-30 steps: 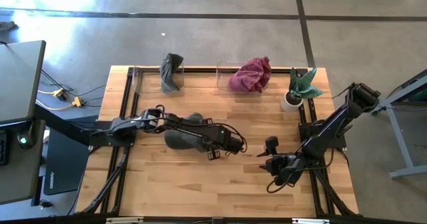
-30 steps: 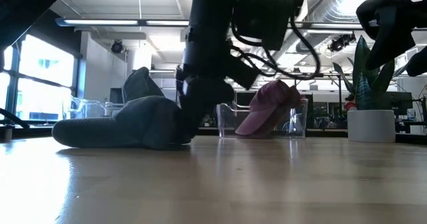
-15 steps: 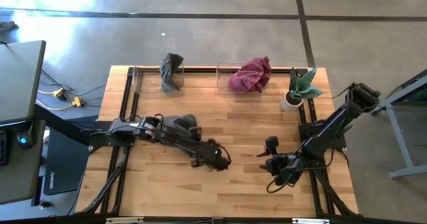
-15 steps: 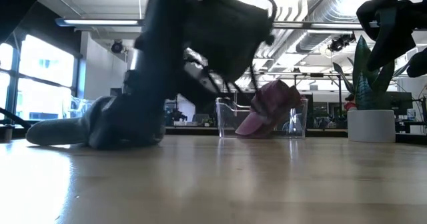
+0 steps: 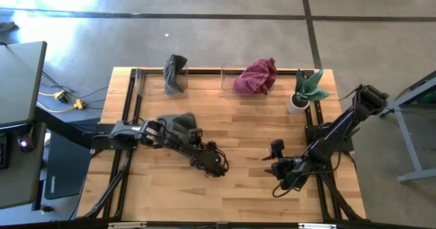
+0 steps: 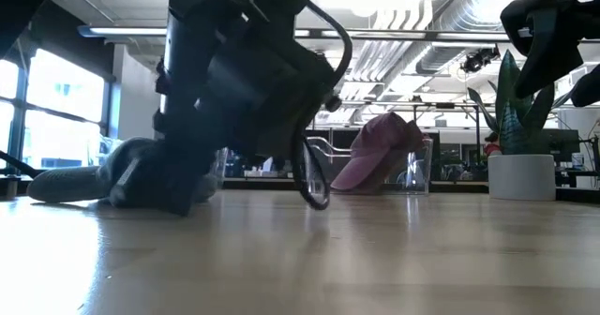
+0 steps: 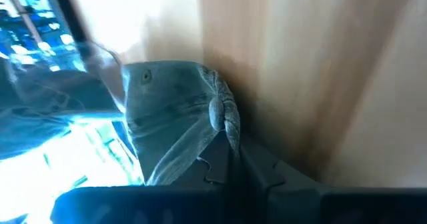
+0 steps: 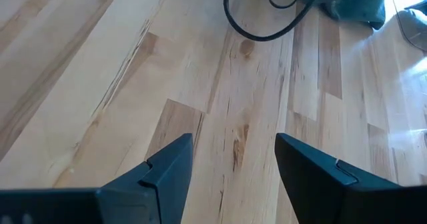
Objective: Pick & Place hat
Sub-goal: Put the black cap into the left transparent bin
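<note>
The grey hat [image 5: 177, 123] lies on the wooden table left of centre, its brim [image 6: 56, 184] flat on the boards and pointing toward the left edge. In the left wrist view the hat's crown [image 7: 167, 111] shows its top button. My left gripper [image 5: 193, 135] is low at the hat's right side and shut on it; in the low view it [image 6: 178, 179] stands in front of the hat. My right gripper [image 5: 278, 162] waits open above bare wood at the right, its fingers [image 8: 170, 161] partly spread. My left gripper pinches a raised fold of the crown's cloth [image 7: 223, 121] between its two fingers, at the hat's right side. The fingers come in low, slanting from the table's near right toward its far left. The hat stays on the table, the cloth bunched at the fingers.
At the far edge stand two clear containers, one with another grey hat [image 5: 175, 73] and one with a maroon hat [image 5: 257, 75]. A plant in a white pot [image 5: 303, 93] stands at the far right. The left arm's cable [image 8: 267, 21] loops over the table's middle.
My left arm has pulled back toward the table's left edge, its outer end swinging toward the near edge. The grey hat has slid along the table with it, toward the left and a little toward the far edge, and stays on the boards.
</note>
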